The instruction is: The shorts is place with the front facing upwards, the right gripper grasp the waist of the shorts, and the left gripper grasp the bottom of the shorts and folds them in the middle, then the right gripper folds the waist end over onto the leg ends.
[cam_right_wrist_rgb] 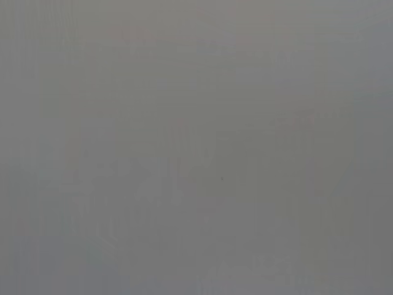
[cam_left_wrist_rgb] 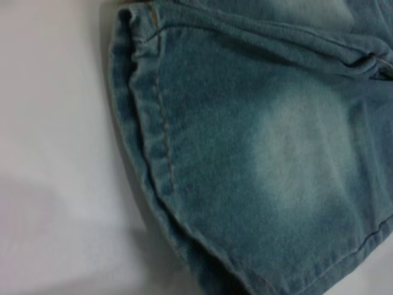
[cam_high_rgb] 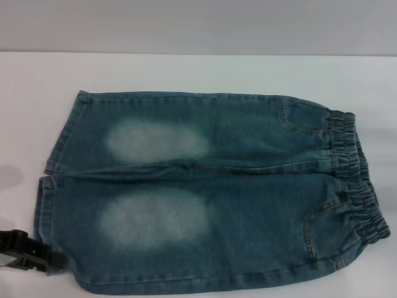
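The shorts (cam_high_rgb: 211, 192) lie flat and face up on the white table (cam_high_rgb: 186, 71), blue-green denim with two pale oval patches. Their gathered elastic waist (cam_high_rgb: 356, 180) points right and the leg ends (cam_high_rgb: 53, 186) point left. My left gripper (cam_high_rgb: 28, 253) sits low at the near left, right against the hem of the nearer leg. In the left wrist view that stitched hem (cam_left_wrist_rgb: 150, 135) and one pale patch (cam_left_wrist_rgb: 301, 160) fill the picture, close up. The right gripper is out of view; the right wrist view shows only plain grey.
White tabletop (cam_left_wrist_rgb: 49, 153) surrounds the shorts, with a grey wall (cam_high_rgb: 198, 25) beyond the far edge. The nearer leg's lower edge runs close to the bottom of the head view.
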Controlling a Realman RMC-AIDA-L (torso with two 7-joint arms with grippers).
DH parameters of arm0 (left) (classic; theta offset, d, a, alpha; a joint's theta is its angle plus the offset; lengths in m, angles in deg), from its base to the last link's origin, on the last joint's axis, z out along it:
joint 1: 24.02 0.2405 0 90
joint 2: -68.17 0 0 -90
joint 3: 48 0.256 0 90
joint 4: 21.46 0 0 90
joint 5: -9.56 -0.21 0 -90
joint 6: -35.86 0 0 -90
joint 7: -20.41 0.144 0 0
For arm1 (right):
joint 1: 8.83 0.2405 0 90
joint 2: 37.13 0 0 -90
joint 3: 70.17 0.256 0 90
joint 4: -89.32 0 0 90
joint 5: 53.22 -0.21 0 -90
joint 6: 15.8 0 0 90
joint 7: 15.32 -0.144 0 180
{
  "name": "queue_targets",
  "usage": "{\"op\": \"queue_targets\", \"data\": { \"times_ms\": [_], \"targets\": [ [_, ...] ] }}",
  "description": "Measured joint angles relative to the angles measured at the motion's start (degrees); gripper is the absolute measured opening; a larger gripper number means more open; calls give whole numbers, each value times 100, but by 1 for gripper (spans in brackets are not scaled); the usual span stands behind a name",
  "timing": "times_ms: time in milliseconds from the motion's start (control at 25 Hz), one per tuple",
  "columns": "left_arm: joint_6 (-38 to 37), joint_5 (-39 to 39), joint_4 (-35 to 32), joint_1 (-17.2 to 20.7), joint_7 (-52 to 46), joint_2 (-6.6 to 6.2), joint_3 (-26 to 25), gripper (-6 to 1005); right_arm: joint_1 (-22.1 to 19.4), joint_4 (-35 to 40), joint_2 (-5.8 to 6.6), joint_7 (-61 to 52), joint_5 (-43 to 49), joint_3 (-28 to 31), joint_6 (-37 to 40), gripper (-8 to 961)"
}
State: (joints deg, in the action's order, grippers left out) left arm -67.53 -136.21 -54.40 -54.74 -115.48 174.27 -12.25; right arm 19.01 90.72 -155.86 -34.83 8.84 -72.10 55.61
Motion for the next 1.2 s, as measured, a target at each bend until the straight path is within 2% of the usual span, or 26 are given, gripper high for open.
{"op": "queue_targets", "data": {
  "times_ms": [80,120,240,520,640,1080,1200],
  "targets": [
    [4,3,-106,26,36,30,-1,441,-4,0,0,-1,-1,0,2,719],
    [4,-1,-242,53,67,80,-13,417,-9,0,0,0,-2,0,3,719],
    [2,-7,-301,62,68,103,6,345,-29,0,0,0,-4,5,5,719],
    [36,-73,-296,28,29,90,1,176,-41,-9,0,-3,-10,19,6,720],
    [47,-59,-297,44,0,72,-46,38,-42,-9,0,-7,-10,25,6,720],
    [98,-28,-250,-6,-10,80,-128,38,-7,133,18,-378,19,-51,5,720],
    [111,-24,-232,-6,-9,91,-141,38,40,354,24,-912,117,-311,-1,720]
  ]
}}
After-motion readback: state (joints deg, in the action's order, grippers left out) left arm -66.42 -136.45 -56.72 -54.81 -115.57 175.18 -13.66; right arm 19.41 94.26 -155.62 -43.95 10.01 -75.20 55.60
